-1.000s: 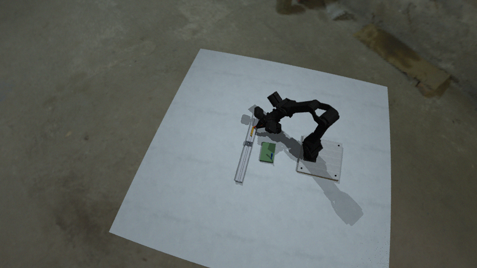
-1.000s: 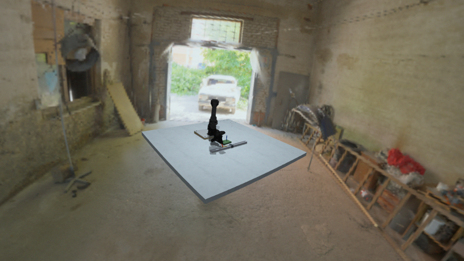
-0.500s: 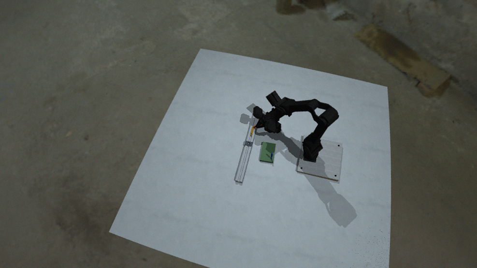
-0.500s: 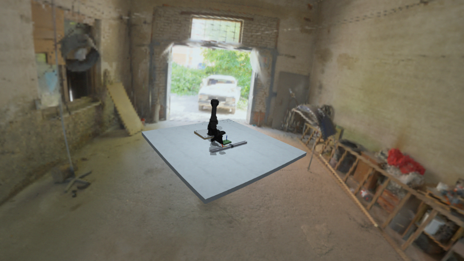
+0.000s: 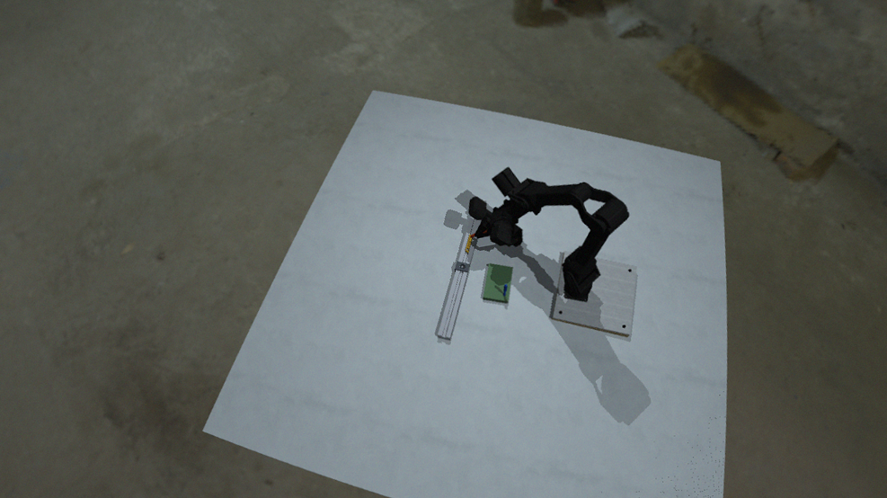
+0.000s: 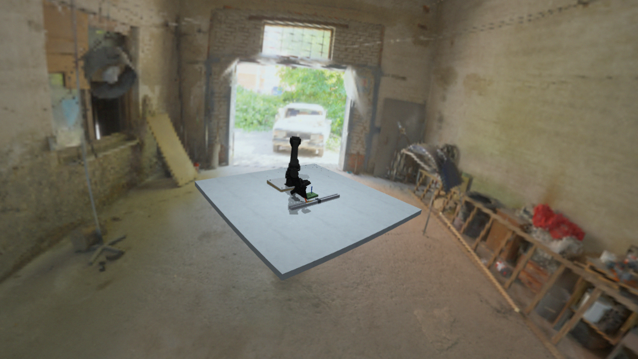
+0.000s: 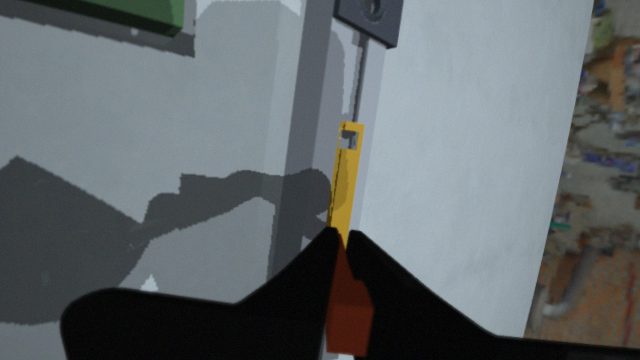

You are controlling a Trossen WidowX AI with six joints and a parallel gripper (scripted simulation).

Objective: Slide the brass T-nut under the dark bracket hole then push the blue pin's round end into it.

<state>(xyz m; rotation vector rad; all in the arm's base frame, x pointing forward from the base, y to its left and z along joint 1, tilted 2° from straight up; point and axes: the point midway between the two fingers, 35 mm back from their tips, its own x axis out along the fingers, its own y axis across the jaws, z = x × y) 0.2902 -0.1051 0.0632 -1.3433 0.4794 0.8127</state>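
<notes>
End effector (image 5: pixel 480 233) (image 6: pixel 306 198) (image 7: pixel 341 239) clamped on orange handle (image 7: pixel 350 320); brass T-nut (image 5: pixel 469 244) (image 7: pixel 345 185) over rail (image 5: pixel 451 304) (image 6: pixel 330 197) (image 7: pixel 310 100). We judge slot entry underway; next, align, lower and tip.
</notes>
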